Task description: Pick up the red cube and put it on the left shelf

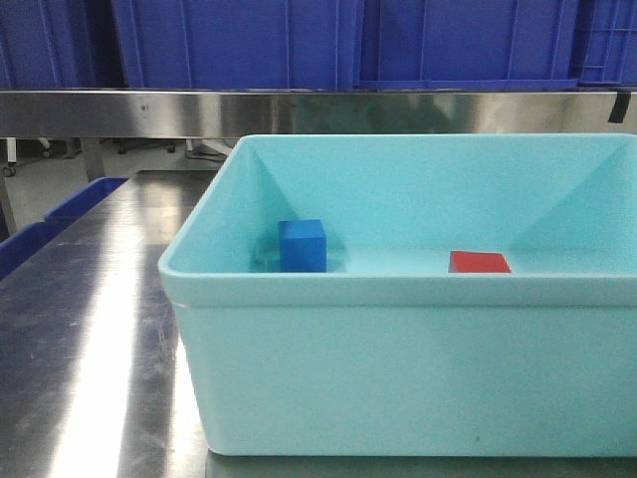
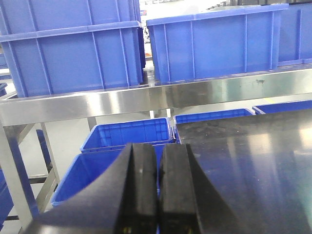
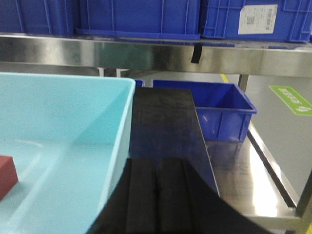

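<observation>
The red cube lies on the floor of a light turquoise tub, right of centre; its corner also shows at the left edge of the right wrist view. A blue cube stands left of it in the same tub. The left shelf rail crosses the left wrist view under dark-blue crates. My left gripper hovers shut and empty over the steel table's left edge. My right gripper is shut and empty just outside the tub's right wall.
A steel tabletop carries the tub. Blue crates sit on the floor left of the table, and another stands to the right. The rack's rail spans the back with crates above it.
</observation>
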Tool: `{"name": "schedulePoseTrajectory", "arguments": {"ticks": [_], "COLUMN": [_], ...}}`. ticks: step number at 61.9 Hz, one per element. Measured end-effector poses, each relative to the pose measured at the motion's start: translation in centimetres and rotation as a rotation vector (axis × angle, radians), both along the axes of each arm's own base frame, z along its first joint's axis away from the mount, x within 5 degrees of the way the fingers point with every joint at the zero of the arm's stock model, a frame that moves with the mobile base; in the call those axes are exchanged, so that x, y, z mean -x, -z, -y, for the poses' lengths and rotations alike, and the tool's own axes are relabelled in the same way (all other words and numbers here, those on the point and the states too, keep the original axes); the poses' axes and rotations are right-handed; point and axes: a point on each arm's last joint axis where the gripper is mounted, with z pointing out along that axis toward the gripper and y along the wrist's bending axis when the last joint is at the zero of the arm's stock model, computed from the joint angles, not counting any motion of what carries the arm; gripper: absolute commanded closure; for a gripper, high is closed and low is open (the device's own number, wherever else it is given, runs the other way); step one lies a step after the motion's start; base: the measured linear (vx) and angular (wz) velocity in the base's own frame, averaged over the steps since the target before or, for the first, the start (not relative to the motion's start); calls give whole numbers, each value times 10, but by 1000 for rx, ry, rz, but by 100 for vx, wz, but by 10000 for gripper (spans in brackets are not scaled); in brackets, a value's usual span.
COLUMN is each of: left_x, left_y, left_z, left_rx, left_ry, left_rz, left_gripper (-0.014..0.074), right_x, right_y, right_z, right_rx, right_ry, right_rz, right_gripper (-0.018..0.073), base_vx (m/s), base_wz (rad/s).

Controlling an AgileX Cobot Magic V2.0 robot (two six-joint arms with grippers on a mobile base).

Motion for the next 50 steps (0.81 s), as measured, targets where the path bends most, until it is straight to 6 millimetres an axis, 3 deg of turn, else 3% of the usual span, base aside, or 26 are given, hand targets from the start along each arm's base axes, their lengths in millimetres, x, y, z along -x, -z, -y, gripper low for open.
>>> {"name": "schedulePoseTrajectory", "arguments": {"ticks": [11, 20, 40, 50], "left_x": [0, 0, 0, 0], "left_y": [0, 0, 0, 0], "left_z": [0, 0, 0, 0], "left_rx": [0, 0, 0, 0], "left_ry": [0, 0, 0, 0], "left_rz": [0, 0, 0, 0], "left_gripper": [491, 491, 491, 491], "right_x": [-2, -17, -97, -139], "right_y": [-5, -24, -95, -116], "right_z": [0, 0, 1, -5], "right_rx": [0, -1, -4, -40], "right_ry": [-2, 0, 1, -21], "right_rz": [7, -107, -263, -317], "right_gripper": [503, 503, 503, 503], "base_vx": [0, 0, 1, 0], "base_wz": [2, 0, -4, 0]}}
